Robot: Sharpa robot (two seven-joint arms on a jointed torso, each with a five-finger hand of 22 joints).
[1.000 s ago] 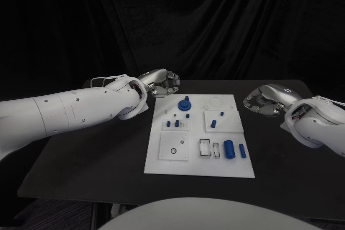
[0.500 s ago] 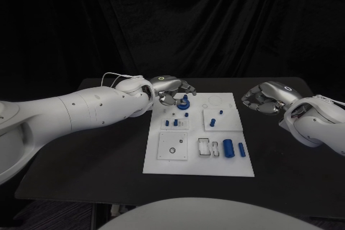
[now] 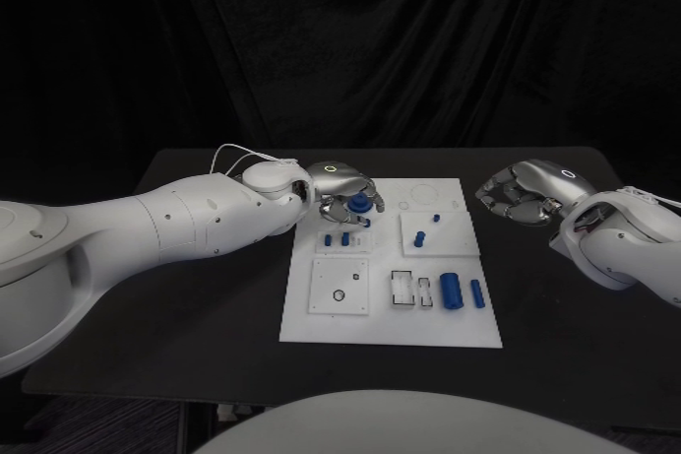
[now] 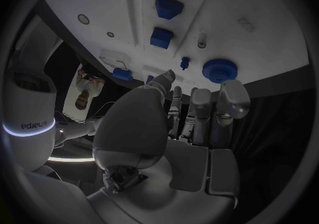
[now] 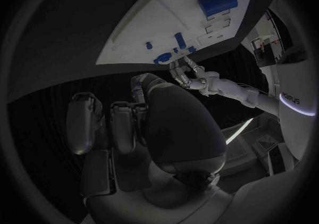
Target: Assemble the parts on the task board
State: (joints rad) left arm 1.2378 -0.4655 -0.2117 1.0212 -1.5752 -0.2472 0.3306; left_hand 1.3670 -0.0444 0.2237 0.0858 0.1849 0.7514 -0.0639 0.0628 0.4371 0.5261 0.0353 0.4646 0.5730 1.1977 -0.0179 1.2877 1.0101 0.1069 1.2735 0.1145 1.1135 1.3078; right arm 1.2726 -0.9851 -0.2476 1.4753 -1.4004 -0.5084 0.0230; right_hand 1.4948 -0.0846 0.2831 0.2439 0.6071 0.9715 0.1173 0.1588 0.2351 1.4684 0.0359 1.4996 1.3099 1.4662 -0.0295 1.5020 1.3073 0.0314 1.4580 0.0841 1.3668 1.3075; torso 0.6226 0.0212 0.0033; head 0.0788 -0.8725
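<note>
Now, left hand over far left corner of task board, fingers curled down around blue geared knob, likely for grasp; actual grip cannot tell. Knob stands upright, stem up. Mid-board: small blue pegs upright in holes, large blue cylinder lying flat, long axis running near-to-far. Right hand off board's far right edge, fingers clenched on nothing, seemingly parked clear.

left hand fingers hover by a blue round part; white task board beyond
</note>
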